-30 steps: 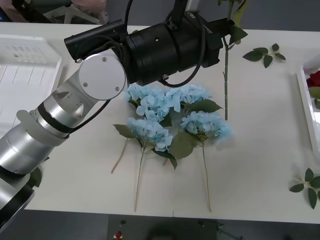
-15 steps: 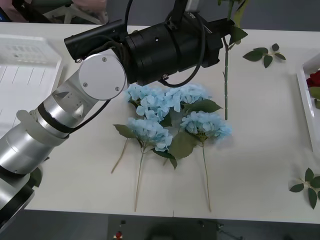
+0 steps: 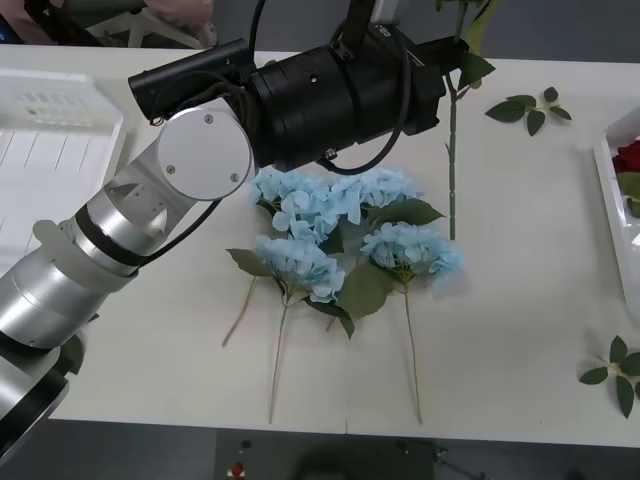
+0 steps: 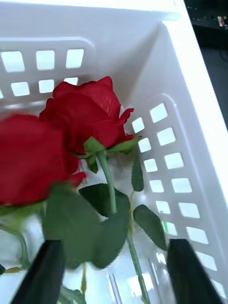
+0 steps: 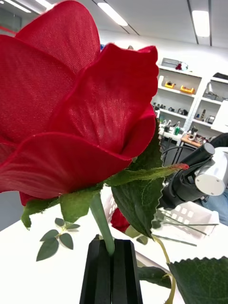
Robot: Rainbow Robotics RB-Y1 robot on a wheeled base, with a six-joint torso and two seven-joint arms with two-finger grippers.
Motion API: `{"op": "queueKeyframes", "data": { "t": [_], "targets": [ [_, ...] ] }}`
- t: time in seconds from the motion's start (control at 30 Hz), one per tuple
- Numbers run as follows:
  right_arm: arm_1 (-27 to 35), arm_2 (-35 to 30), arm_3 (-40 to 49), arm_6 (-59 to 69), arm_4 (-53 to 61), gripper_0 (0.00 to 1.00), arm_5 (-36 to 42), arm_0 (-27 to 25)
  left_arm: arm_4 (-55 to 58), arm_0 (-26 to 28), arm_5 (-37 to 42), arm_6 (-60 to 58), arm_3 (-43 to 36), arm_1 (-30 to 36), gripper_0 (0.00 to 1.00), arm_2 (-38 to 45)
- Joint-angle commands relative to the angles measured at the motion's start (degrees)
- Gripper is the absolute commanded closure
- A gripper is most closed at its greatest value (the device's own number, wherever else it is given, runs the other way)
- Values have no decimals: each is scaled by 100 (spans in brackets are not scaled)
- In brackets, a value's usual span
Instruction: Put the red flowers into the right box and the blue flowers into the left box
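My left fingers (image 5: 113, 270) pinched on red rose (image 5: 71, 104) stem, bloom just above. My right fingers (image 4: 114, 273) spread over two roses (image 4: 88, 116) in right box (image 4: 190, 85).

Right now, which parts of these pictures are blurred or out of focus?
In the right wrist view, the nearer red rose and the right tool are blurred, the farther rose sharper. In the left wrist view, the held rose is sharp, the shelves softer.
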State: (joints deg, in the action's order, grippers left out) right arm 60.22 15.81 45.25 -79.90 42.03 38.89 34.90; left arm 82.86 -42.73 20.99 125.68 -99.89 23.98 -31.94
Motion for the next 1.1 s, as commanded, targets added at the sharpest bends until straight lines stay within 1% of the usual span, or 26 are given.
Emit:
{"op": "queueKeyframes", "data": {
  "t": [0.03, 0.1, 0.2, 0.23, 0.3, 0.37, 0.4, 0.47, 0.5, 0.57, 0.6, 0.67, 0.7, 0.73, 0.77, 0.87, 0.97, 1.1],
  "targets": [
    [87, -8, 107, -211, 402, 29, -66, 157, 2, -192, -42, 79, -92, 10, 100, 65],
    [87, -16, 239, -246, 675, 25, 39, 157, 2, -192, -42, 79, -92, 10, 100, 65],
    [113, -43, 704, -325, 1193, 18, 356, 131, 2, -192, -42, 79, -92, 10, 100, 65],
    [139, -87, 986, -351, 1413, 16, 470, 70, 2, -192, -42, 79, -92, 10, 100, 65],
    [183, -227, 1487, -360, 1738, 15, 619, -71, 2, -192, -42, 79, -92, 10, 100, 65],
    [306, -429, 2287, -386, 2125, 13, 734, -379, 2, -192, -42, 79, -92, 10, 100, 65],
    [342, -473, 2497, -395, 2221, 13, 734, -449, 2, -192, -42, 79, -92, 10, 100, 65],
    [526, -632, 3297, -413, 2617, 13, 725, -827, 2, -192, -42, 79, -92, 10, 100, 65],
    [552, -684, 3491, -422, 2714, 13, 725, -932, 2, -192, -42, 79, -92, 10, 100, 65],
    [570, -983, 4211, -483, 3056, 10, 690, -1345, 2, -192, -42, 79, -92, 10, 100, 65],
    [552, -1071, 4378, -492, 3136, 10, 646, -1451, 2, -192, -42, 79, -92, 10, 100, 65],
    [473, -1475, 5002, -545, 3619, 10, 452, -1908, 2, -192, -42, 79, -92, 10, 100, 65],
    [438, -1563, 5143, -562, 3751, 10, 426, -2013, 2, -192, -42, 79, -92, 10, 100, 65],
    [394, -1774, 5451, -606, 3944, 10, 408, -2224, 2, -192, -42, 79, -92, 10, 100, 65],
    [315, -2011, 5741, -703, 4094, 10, 400, -2435, 2, -192, -42, 79, -92, 10, 100, 65],
    [43, -2442, 6294, -1177, 4507, 10, 400, -2875, 2, -192, -42, 79, -92, 10, 100, 65],
    [-151, -2504, 6637, -1705, 5052, 10, 391, -3051, 2, -192, -42, 79, -92, 10, 100, 65],
    [-362, -2424, 6945, -2417, 5359, 10, 488, -3077, 2, -192, -42, 79, -92, 10, 100, 65]
  ]
}}
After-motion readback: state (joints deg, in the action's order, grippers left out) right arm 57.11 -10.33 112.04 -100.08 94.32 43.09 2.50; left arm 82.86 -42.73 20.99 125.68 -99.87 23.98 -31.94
